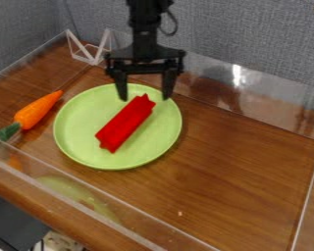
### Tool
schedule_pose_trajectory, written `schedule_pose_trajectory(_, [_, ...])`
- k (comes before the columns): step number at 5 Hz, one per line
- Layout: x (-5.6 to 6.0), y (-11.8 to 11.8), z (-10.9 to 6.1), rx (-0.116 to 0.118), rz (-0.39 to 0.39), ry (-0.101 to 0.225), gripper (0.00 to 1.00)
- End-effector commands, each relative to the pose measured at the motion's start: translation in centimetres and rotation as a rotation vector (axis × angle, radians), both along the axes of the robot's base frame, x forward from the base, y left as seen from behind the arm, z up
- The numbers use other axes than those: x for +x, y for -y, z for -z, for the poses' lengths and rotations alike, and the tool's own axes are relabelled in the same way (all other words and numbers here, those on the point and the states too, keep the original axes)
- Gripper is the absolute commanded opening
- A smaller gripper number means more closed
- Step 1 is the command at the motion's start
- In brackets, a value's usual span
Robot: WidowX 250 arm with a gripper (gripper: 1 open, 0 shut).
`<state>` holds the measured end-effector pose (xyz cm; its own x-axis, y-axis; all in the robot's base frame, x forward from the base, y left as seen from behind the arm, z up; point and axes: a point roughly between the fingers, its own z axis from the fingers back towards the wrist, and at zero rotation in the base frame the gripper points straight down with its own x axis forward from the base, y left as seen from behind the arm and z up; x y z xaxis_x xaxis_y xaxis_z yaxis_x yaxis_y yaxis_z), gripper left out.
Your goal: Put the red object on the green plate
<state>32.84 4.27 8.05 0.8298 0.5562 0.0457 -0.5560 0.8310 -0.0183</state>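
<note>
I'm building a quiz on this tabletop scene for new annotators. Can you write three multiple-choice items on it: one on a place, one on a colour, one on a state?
1. Where does the red object lie?
A. on the green plate
B. on the bare wooden table
C. beside the carrot

2. What colour is the carrot left of the plate?
A. purple
B. orange
C. white

3. How is the gripper?
A. shut on the red object
B. shut and empty
C. open, above the far end of the red object

Answers:
1. A, the bar rests wholly inside the plate's rim.
2. B, its body is orange, with a green top.
3. C, its fingers stand spread, holding nothing.
</note>
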Motion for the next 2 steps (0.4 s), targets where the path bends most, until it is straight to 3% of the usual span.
schedule_pose_trajectory(1, [1.3,1.1,-1.2,-0.004,-0.044,0.076,1.00])
schedule_pose_trajectory(2, [2.1,2.8,-0.1,-0.003,-0.066,0.062,1.00])
